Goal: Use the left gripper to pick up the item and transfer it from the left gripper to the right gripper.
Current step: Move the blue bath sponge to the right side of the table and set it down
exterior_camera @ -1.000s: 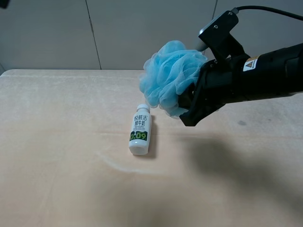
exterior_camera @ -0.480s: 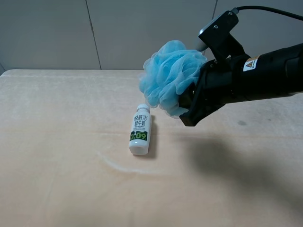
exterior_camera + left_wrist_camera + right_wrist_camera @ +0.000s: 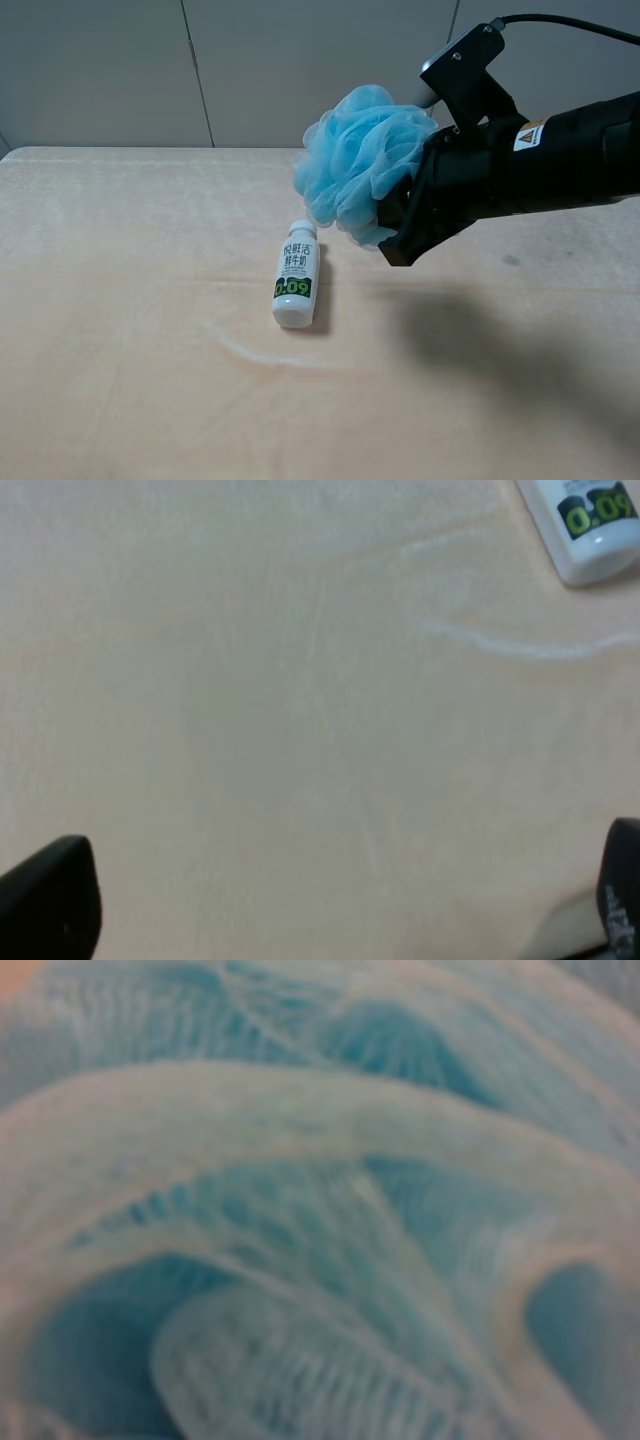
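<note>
Almost no change from a second ago. Pinched in the black right gripper (image 3: 398, 215) with the white-and-yellow triangle sticker, and held in the air right of centre above the beige cloth-covered table (image 3: 120, 360): the fluffy light-blue ball-shaped mesh bath puff (image 3: 362, 165), in the same spot as half a second back, at most a hair higher. Fills the whole right wrist view as a blur of blue mesh, close against the lens. Lying flat on the table below and just left of the puff, cap toward the far side, exactly as before: a white plastic bottle with a green-and-black label (image 3: 296, 275), touching neither puff nor gripper. Spread wide in the left wrist view, gripping nothing, the two black fingertips (image 3: 45, 895) at opposite sides over bare cloth: the plain black left gripper (image 3: 330, 900), out of the high view. At the edge of that same wrist view, the base of the bottle, well apart from the fingertips. Gone from the far-left top corner of the high view: a small dark shape seen there a second ago.
</note>
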`<state>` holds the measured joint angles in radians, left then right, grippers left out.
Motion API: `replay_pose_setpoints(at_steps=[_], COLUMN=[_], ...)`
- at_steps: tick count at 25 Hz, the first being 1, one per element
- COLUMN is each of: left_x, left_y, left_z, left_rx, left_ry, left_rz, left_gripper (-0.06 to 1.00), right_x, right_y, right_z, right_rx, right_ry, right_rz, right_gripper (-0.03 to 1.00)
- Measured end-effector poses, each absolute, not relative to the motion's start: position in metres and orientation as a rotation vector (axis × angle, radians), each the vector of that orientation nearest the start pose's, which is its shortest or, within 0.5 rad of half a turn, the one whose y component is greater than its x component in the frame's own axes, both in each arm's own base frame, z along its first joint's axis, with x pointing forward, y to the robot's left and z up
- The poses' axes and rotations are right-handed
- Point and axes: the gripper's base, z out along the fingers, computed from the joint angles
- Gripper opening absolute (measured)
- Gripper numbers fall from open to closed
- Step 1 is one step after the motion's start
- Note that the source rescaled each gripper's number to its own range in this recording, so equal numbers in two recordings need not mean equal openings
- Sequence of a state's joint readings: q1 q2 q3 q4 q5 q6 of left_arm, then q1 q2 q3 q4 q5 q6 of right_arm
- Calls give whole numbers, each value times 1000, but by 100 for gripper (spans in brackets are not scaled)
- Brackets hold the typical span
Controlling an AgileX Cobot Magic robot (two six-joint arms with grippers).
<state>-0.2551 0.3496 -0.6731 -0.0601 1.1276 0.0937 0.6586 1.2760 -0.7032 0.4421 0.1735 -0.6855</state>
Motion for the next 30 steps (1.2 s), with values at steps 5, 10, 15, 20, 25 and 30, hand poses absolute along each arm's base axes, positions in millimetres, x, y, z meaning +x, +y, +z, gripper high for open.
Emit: replay_pose_setpoints(at_steps=[5,10,15,20,25,30], left_x=[16,6,7,7,7,7], left_y=[-9,-7,-7,-7,-7,-7], left_z=[293,280,276,276,276,276], left_rx=[397,390,381,381,381,381], left_ry=[2195,2143,2108,2108,2108,2107], left_rz=[-158,-162,-166,-167,-167,-167], left_gripper=[100,99,98,97,97,97], right_x=[201,201,201,201,200,196], right_y=[164,164,164,164,164,163], right_z=[252,252,252,252,251,248], right_rx=[-1013,-1006,-1002,-994,-954,-922], right_ry=[1985,1989,1992,1996,2040,2151], right_rz=[308,312,314,319,353,398], right_gripper=[3,3,3,3,3,3])
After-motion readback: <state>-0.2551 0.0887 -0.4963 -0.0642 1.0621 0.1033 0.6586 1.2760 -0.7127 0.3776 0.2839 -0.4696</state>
